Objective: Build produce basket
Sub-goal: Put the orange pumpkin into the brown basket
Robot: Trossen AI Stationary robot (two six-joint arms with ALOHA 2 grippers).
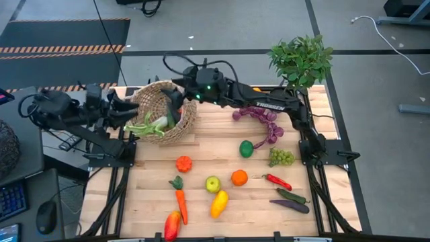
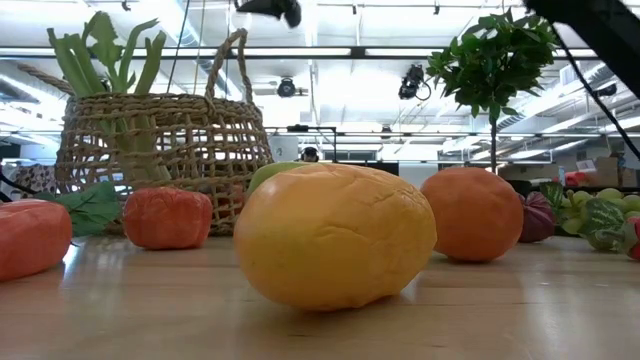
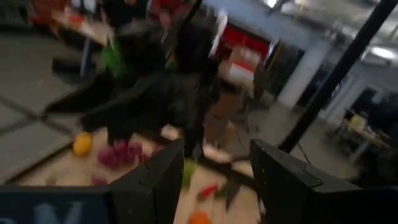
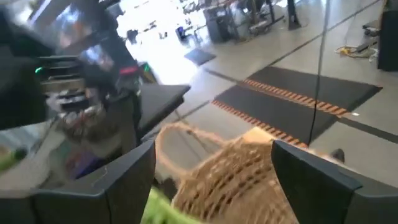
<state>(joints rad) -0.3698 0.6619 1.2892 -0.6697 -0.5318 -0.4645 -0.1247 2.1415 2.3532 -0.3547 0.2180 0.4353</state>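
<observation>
Red pepper (image 1: 172, 226) cut off by the low view's edge.

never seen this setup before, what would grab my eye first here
The tan wicker basket at the table's back left, standing upright with a leek sticking out of its mouth, both arms crowding it: the right hand over its opening, the left hand at its outer side. Next, the bright produce scattered across the wooden table, and the leafy potted plant at the back right corner.

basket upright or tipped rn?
Upright. In the high view the wicker basket stands upright, mouth facing up, with the leek sticking out of the opening.
</observation>
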